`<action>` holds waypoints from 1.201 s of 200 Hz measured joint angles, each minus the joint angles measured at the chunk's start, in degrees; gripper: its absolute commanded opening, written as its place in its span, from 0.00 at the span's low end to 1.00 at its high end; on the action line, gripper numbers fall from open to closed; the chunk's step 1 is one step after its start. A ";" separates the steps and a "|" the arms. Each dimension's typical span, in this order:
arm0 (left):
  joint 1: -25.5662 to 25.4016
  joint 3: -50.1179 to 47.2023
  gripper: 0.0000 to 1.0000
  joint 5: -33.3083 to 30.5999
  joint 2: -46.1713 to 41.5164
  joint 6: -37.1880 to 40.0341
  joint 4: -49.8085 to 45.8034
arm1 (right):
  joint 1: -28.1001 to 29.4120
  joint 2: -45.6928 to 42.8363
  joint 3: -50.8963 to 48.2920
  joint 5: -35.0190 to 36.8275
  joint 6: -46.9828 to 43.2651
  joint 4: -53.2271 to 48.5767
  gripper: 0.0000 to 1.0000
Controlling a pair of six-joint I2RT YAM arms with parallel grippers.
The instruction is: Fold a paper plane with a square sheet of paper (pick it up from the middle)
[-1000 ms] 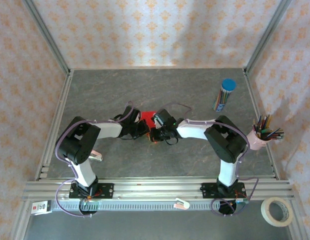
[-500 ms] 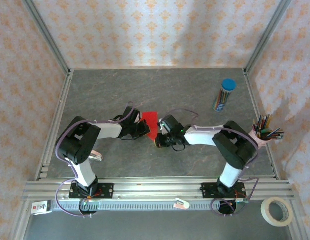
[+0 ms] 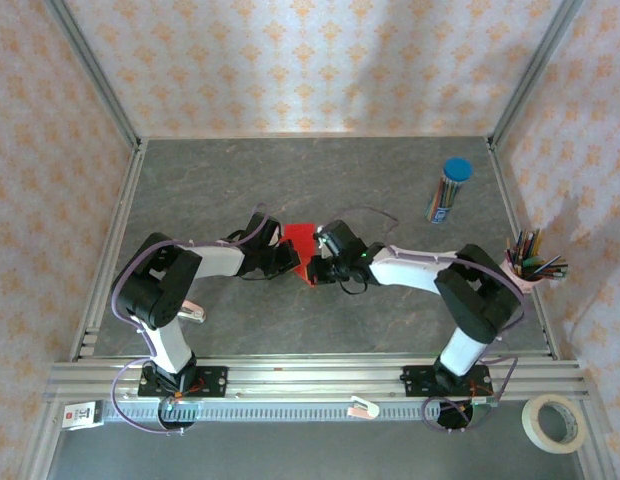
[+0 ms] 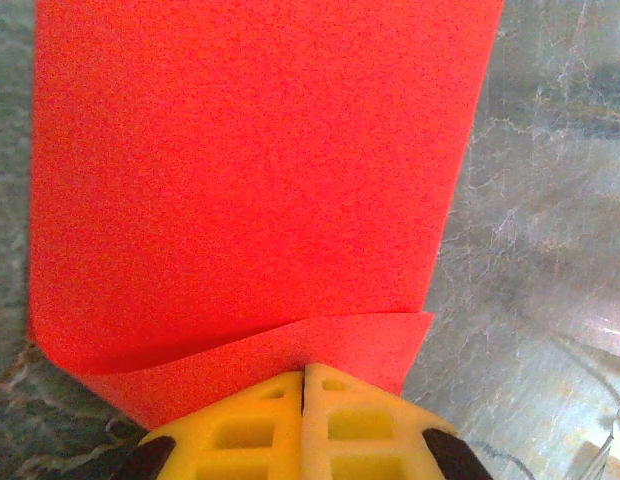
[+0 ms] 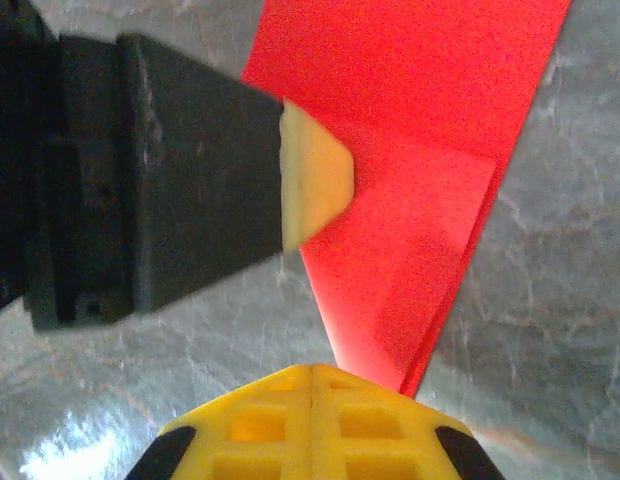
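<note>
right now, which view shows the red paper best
Left wrist: the square sheet of paper appears largest there, near edge curling up at the left hand. Right wrist shows a folded, layered corner running to the right hand. Top external shows a small red patch between both hands.

red paper, gry marbled table, orange-floral walls

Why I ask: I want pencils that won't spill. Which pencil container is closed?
The clear tube with the blue cap, farther back on the right. The pink cup near the right edge is open, pencils sticking out.
</note>
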 measured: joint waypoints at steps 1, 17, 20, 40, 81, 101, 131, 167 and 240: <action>0.00 0.00 0.00 0.00 0.00 0.00 0.00 | 0.00 0.11 0.04 0.04 0.02 0.02 0.01; 0.00 0.00 0.00 0.07 0.00 -0.07 0.04 | 0.00 1.90 1.03 0.57 0.26 0.42 0.01; 0.02 0.00 0.00 0.09 0.00 -0.07 0.07 | 0.00 2.19 1.14 0.61 0.26 0.46 0.01; 0.04 0.00 0.00 0.17 0.00 -0.11 0.09 | 0.00 4.15 1.33 0.83 0.24 0.42 0.01; 0.04 0.00 0.00 0.37 -0.20 -0.11 0.24 | 0.00 5.62 1.36 1.46 0.24 -0.48 0.01; 0.00 -0.09 0.02 0.37 -0.63 -0.09 0.26 | 0.00 5.64 1.36 1.81 0.24 -0.59 0.01; 0.00 -1.40 0.03 0.39 -3.78 -0.04 0.83 | 0.02 5.77 1.77 2.08 0.26 -1.36 0.00; -1.40 -2.97 0.02 0.63 -5.46 0.09 3.78 | 0.02 6.14 2.51 2.14 0.70 -2.45 0.00; -2.95 -3.87 0.01 0.35 -3.48 1.73 5.16 | 0.02 6.60 3.45 2.29 1.14 -3.98 0.00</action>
